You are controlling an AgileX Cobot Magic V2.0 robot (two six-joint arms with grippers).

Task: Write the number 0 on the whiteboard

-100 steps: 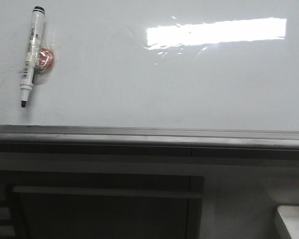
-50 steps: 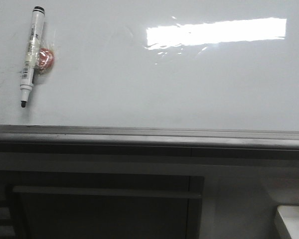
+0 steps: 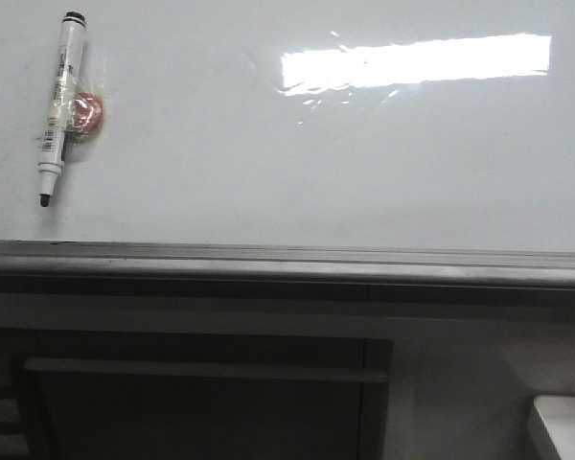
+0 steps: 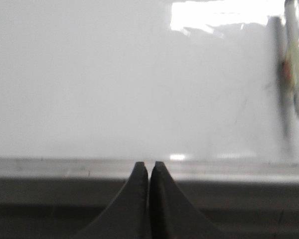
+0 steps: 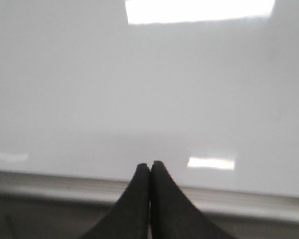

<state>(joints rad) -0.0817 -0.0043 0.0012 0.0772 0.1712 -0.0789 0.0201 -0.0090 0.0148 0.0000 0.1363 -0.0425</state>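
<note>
Front view: whiteboard (image 3: 297, 163) glossy and bare of any drawn loop, so no number 0 anywhere on it; marker (image 3: 57, 103) lying near the far left corner, tip toward the grey edge rail (image 3: 287, 259), touching a small red object (image 3: 84, 112). No arms there. Left wrist view: left pincer (image 4: 149, 167) closed, tips together, empty, over the rail; marker (image 4: 296, 64) off to one side. Right wrist view: right pincer (image 5: 150, 167) likewise closed and empty, only blank board (image 5: 149, 89) ahead.
</note>
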